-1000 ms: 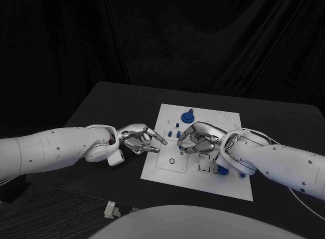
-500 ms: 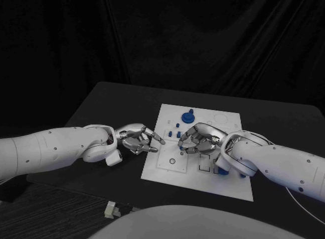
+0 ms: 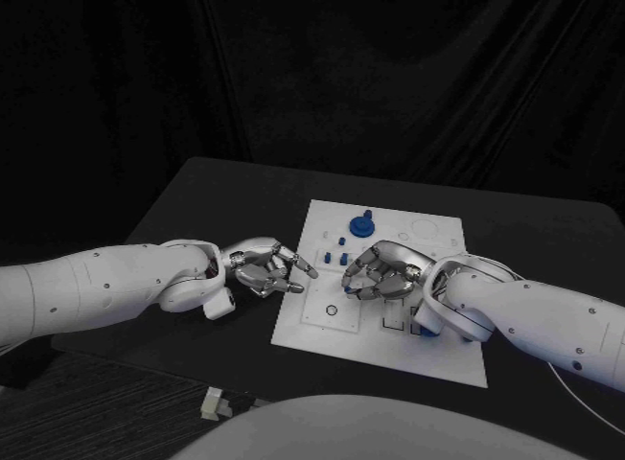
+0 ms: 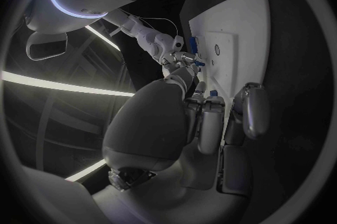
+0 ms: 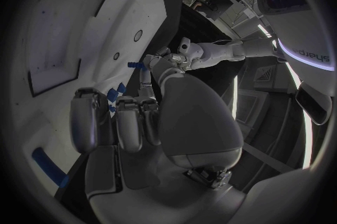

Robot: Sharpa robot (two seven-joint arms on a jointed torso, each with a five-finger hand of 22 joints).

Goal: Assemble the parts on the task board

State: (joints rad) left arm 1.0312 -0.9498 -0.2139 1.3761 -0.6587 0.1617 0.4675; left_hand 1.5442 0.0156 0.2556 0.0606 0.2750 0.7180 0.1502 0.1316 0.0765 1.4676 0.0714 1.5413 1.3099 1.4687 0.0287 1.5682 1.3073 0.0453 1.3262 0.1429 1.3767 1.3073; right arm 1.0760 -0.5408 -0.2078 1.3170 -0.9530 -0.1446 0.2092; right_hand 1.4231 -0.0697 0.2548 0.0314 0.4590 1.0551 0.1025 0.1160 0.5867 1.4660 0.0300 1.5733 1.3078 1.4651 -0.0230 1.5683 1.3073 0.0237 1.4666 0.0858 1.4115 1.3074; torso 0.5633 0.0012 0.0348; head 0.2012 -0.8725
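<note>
My right robot hand (image 3: 383,271) sits curled over the board (image 3: 433,347), seemingly holding a small blue part. Left robot hand (image 3: 268,268) hovers beside the board, fingers curled, seemingly empty.

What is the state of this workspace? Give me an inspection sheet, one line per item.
Surface: black table, board on it.
Job's things: white board lies flat at mid-table; blue parts sit on it, a round one at its far end and small ones near the hands.
Clutter: small pale object on the floor, off the table's near edge.
Hands: left hand at the board's left edge, fingers curled; right hand over the board's middle, fingers curled down. Left is empty; right seems to hold a small blue part.
Cables: thin white cable along the right arm.
Surroundings: black curtain behind the table.
</note>
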